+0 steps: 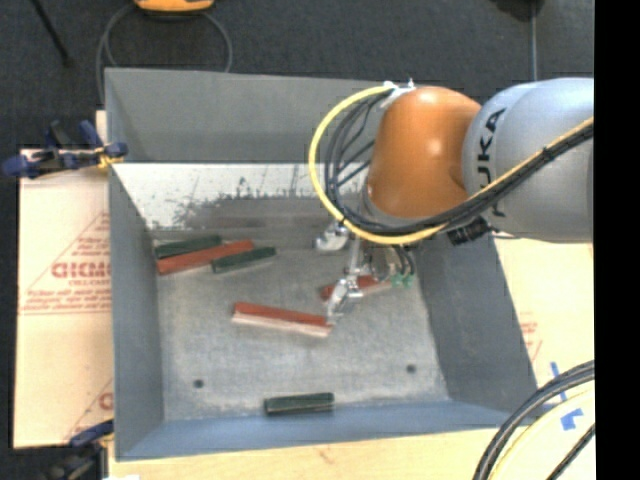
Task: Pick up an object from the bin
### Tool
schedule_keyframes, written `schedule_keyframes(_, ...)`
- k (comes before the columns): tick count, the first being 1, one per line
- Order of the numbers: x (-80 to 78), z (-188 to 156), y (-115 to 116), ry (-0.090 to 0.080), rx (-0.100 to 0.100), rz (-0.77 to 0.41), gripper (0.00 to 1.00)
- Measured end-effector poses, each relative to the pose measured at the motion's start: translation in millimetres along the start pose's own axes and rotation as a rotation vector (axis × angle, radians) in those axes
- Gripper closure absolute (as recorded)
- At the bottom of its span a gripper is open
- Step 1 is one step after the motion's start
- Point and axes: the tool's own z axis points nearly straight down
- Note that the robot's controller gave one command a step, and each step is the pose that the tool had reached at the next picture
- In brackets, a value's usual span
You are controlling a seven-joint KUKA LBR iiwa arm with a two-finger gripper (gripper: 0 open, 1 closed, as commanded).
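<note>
Camera view: "UKA"-lettered arm (535, 168) above pincer (343, 296)

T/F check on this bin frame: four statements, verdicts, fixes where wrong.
1. A dark green bar lies alone near the front wall of the bin. True.
2. The gripper hangs over the bars at the bin's left. False: it is right of centre, by the right end of the red-and-tan bar.
3. At the back left, a red bar lies beside a second green bar. True.
4. The red-and-tan bar leans upright on the back wall. False: it lies flat on the floor near the middle.
</note>
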Motion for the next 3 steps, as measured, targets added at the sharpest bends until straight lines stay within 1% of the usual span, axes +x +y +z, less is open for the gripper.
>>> schedule_keyframes(1, 7.1, 97, 21, 0.008, -0.001, -0.245, 1.00)
schedule_keyframes(2, 7.1, 97, 21, 0.008, -0.002, -0.244, 1.00)
schedule_keyframes(3, 2.9, -50, 8, 0.005, -0.001, -0.281, 1.00)
